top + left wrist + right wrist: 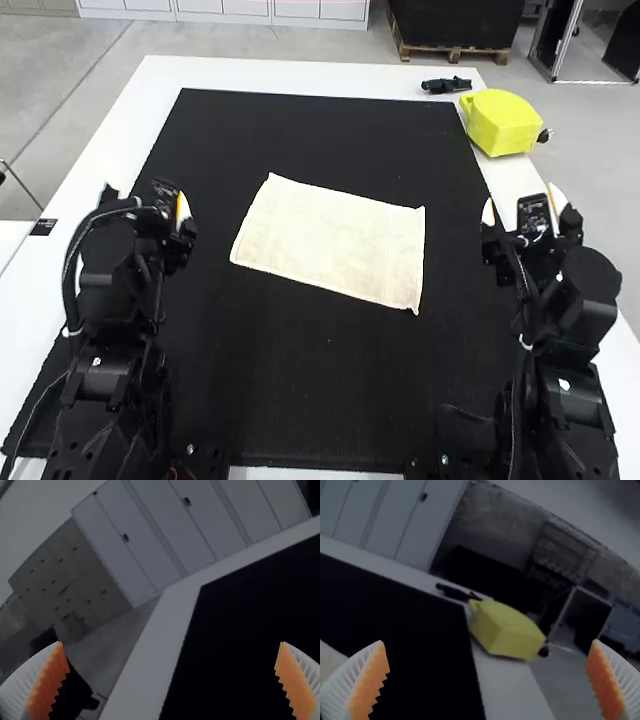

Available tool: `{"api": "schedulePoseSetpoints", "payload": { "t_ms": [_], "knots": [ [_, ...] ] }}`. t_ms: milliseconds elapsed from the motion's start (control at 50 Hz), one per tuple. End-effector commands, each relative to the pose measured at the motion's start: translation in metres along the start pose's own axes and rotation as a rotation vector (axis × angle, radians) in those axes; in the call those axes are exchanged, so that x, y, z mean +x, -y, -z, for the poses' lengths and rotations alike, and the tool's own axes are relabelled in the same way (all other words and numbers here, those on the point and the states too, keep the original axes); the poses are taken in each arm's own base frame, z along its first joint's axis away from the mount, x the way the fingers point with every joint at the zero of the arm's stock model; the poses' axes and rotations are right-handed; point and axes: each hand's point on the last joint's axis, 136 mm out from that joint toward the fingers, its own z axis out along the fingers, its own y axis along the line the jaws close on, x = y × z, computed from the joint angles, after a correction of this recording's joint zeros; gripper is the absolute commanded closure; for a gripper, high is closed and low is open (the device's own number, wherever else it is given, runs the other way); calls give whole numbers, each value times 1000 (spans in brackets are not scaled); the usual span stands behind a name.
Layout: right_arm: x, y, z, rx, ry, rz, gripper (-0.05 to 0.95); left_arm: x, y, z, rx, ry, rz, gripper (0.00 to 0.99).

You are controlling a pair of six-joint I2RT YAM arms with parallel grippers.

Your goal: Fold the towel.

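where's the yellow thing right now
In the high view, the yellow object sits at the far right of the white table, beside the black mat's far right corner.

You have the cream towel [335,240] lying flat, slightly askew, its near right corner pointed, on the black mat [320,140], well inside the desk's [300,78] edges.

One left pincer [146,200] and one right pincer [522,205], on two robot arms [100,370], flank one cream towel [335,240] atop one black mat [310,400] on one white tabletop [120,130]. At far right sit one yellow container [500,122] and one black implement [446,86]; at left, one small dark label [43,227].
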Motion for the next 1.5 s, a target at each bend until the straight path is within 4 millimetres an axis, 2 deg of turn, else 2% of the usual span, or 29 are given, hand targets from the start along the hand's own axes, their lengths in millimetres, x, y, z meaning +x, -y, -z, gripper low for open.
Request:
{"api": "schedulePoseSetpoints", "payload": {
  "t_ms": [0,80,160,400,520,600,780,860,1020,1120,1240,1360,1480],
  "knots": [
    [1,-16,1,-83,20,161,-10,1,17,1,79,16,-126,26],
    [4,-28,2,-146,20,168,-10,1,19,1,90,16,-135,26],
    [5,-31,3,-163,21,185,-10,-8,33,4,169,76,-136,26],
    [2,-35,4,-188,41,178,-10,-32,18,4,103,171,-100,26],
    [-4,-35,4,-188,61,131,-8,-44,13,6,88,222,-89,26],
    [-11,-32,4,-178,83,41,-10,-49,13,7,101,243,2,26],
    [-9,-32,4,-193,64,-91,-10,-46,26,8,180,226,128,26],
    [-11,-32,5,-211,73,-150,-10,-53,28,11,210,261,160,26],
    [-11,-18,6,-183,78,-215,-10,-68,19,14,202,295,176,30],
    [-20,-4,8,-151,109,-248,-10,-80,11,17,196,312,180,30],
    [-39,18,12,-98,140,-218,-10,-107,-14,22,150,354,194,30],
    [-46,27,16,-93,148,-203,-10,-128,-28,18,137,367,209,30],
    [-87,39,25,-107,199,-227,-10,-149,-41,12,149,361,253,30]
  ]
}}
